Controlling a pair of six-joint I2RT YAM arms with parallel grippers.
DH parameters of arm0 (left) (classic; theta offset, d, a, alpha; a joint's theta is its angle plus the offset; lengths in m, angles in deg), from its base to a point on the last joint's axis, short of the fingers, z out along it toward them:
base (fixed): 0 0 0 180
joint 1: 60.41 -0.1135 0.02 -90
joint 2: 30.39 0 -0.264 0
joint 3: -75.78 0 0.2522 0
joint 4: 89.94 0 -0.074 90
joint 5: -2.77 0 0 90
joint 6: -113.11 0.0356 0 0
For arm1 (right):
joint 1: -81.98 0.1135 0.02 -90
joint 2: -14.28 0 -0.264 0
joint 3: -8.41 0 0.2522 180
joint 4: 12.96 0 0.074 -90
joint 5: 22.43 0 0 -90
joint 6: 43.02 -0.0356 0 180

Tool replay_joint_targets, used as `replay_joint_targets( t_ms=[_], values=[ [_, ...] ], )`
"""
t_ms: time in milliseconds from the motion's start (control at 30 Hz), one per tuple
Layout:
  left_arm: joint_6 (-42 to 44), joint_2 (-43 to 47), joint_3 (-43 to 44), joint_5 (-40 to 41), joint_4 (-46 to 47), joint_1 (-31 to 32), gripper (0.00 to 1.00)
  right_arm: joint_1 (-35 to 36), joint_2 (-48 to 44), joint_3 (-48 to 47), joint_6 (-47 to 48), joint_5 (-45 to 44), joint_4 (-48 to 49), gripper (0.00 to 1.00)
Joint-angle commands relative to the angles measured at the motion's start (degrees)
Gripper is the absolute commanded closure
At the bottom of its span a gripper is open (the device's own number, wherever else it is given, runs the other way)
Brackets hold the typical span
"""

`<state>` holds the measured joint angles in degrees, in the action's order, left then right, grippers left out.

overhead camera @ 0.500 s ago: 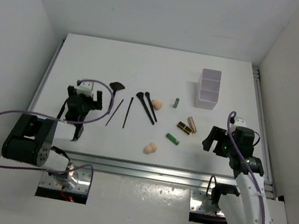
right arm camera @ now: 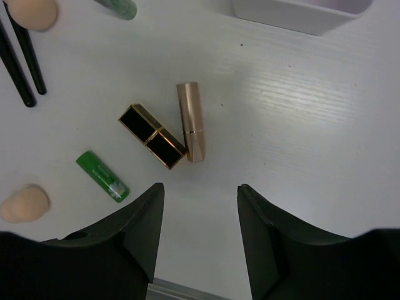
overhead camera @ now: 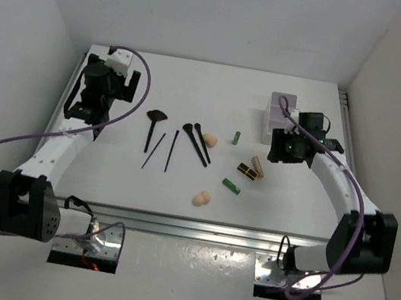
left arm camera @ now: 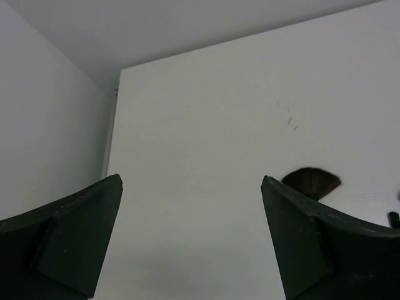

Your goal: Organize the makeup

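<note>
The makeup lies mid-table: a fan brush [overhead camera: 157, 116], two thin sticks [overhead camera: 162, 150], two black brushes [overhead camera: 198, 143], two peach sponges [overhead camera: 210, 141] [overhead camera: 202, 197], two green tubes [overhead camera: 238, 137] [overhead camera: 231, 187], a black-gold lipstick [overhead camera: 247, 172] and a beige tube [overhead camera: 258, 165]. My left gripper [overhead camera: 107, 87] is open and empty at the back left; the fan brush [left arm camera: 311, 182] shows past its right finger. My right gripper [overhead camera: 292, 156] is open and empty above the table, just right of the lipstick [right arm camera: 153, 135] and beige tube [right arm camera: 190, 122]. A green tube [right arm camera: 103, 177] and a sponge [right arm camera: 24, 203] lie to its left.
A white compartmented box [overhead camera: 282, 110] stands at the back right, just behind my right gripper; its wall shows in the right wrist view [right arm camera: 300, 12]. White walls close in the table on the left, back and right. A metal rail runs along the near edge.
My left arm has stretched from the near left to the back left corner. My right arm has swung from the near right up to beside the white box, over the lipstick area.
</note>
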<state>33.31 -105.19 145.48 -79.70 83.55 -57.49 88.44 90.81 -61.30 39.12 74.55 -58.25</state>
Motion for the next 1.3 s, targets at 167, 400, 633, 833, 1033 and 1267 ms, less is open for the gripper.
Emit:
replay_joint_targets(
  t_ms=[167, 400, 633, 833, 1033, 1267],
  values=[
    [3.17, 8.62, 6.11, 4.16, -18.49, -0.98, 0.0, 4.78, 18.97, -9.53, 5.22, -0.66, 2.16, 0.52],
    [-3.51, 12.13, 0.14, 7.41, -21.83, -0.98, 0.0, 5.67, 29.0, -15.33, 6.97, 0.93, 4.19, 0.55],
    [-5.36, 13.9, -2.33, 6.88, -22.98, -1.51, 0.0, 5.58, 34.99, -17.88, 7.33, -1.62, 4.81, 0.59],
    [-5.36, 13.9, -2.33, 6.88, -22.98, -2.04, 0.0, 5.93, 37.81, -17.98, 6.54, -2.06, 3.31, 0.69],
    [-5.36, 12.76, -1.8, 6.19, -22.98, -2.56, 0.0, 6.11, 37.03, -17.18, 6.72, -3.82, 2.53, 0.97],
    [-4.13, 11.61, -0.14, 1.88, -22.98, -2.57, 0.0, 6.02, 28.69, -17.01, 7.42, -2.94, 5.24, 1.0]
  ],
)
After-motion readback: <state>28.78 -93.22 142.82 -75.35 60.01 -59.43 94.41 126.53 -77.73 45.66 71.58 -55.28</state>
